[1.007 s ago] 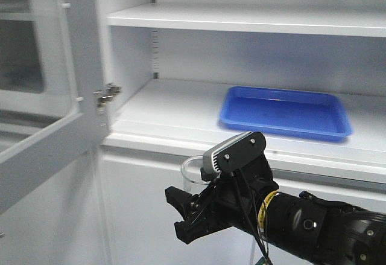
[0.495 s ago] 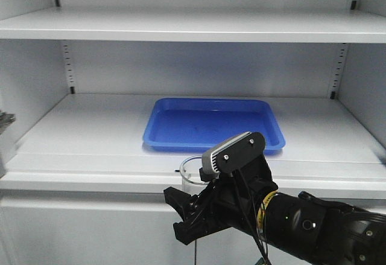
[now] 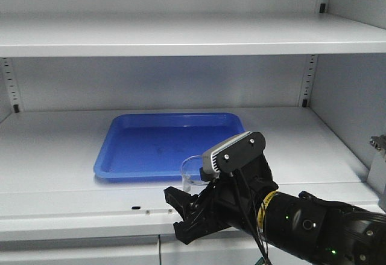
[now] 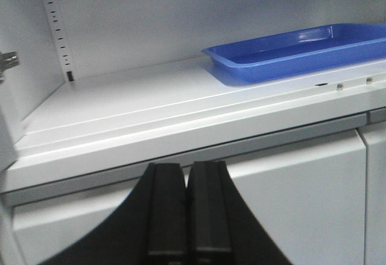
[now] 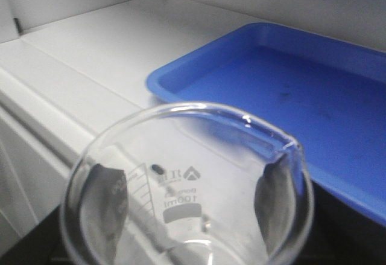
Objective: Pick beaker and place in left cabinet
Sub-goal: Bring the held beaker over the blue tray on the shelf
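The beaker (image 3: 192, 172) is a small clear glass with a pouring lip and white 100 ml markings (image 5: 181, 198). My right gripper (image 3: 194, 203) is shut on it and holds it upright in front of the left cabinet's lower shelf (image 3: 54, 156). In the right wrist view the dark fingers (image 5: 104, 207) show through the glass on both sides, and the right gripper (image 5: 188, 220) sits just before the shelf's front edge (image 5: 54, 96). My left gripper (image 4: 186, 177) is shut on nothing, low in front of the shelf (image 4: 120, 108), left of the tray.
A blue plastic tray (image 3: 158, 141) lies on the lower shelf, also in the wrist views (image 4: 301, 47) (image 5: 289, 90). An upper shelf (image 3: 181, 35) runs above. A door hinge (image 3: 377, 142) juts in at the right, another hinge (image 4: 7, 60) at the left wall.
The view has swung right along the cabinet: the open glass door on the left has left the frame and the tray has slid leftward. The right gripper still holds the beaker.
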Motion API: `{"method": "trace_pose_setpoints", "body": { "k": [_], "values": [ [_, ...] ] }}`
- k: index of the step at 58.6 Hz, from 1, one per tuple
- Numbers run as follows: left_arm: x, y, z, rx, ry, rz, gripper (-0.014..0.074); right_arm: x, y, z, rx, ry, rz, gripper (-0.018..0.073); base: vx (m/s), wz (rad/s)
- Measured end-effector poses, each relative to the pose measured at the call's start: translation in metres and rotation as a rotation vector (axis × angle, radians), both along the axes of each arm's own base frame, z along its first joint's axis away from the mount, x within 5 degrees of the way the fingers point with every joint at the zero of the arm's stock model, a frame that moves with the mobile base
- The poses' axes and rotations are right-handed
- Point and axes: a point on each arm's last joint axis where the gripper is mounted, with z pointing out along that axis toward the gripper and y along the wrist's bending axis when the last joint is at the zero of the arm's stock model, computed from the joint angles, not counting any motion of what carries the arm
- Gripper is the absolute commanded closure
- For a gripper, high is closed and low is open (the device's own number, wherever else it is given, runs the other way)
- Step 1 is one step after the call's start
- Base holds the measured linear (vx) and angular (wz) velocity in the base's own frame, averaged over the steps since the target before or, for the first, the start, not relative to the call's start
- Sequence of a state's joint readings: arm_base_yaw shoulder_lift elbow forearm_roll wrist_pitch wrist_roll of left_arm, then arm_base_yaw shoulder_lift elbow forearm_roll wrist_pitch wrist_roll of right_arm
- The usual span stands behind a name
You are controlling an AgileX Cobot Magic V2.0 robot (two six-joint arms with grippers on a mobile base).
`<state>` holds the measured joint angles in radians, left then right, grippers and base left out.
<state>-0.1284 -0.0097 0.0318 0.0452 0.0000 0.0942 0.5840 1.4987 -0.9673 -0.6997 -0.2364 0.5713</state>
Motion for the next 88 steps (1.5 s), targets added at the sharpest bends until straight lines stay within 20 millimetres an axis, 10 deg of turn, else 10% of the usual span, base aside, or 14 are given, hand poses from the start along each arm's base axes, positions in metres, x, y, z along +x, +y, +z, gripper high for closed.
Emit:
{"method": "trace_pose_setpoints", "body": {
  "k": [88],
  "values": [
    [0.0,0.0,0.0,0.0,0.0,0.0,0.0595,0.0,0.0,0.0001,0.001,0.0,0.0,0.0561,0.07,0.0]
  ]
}}
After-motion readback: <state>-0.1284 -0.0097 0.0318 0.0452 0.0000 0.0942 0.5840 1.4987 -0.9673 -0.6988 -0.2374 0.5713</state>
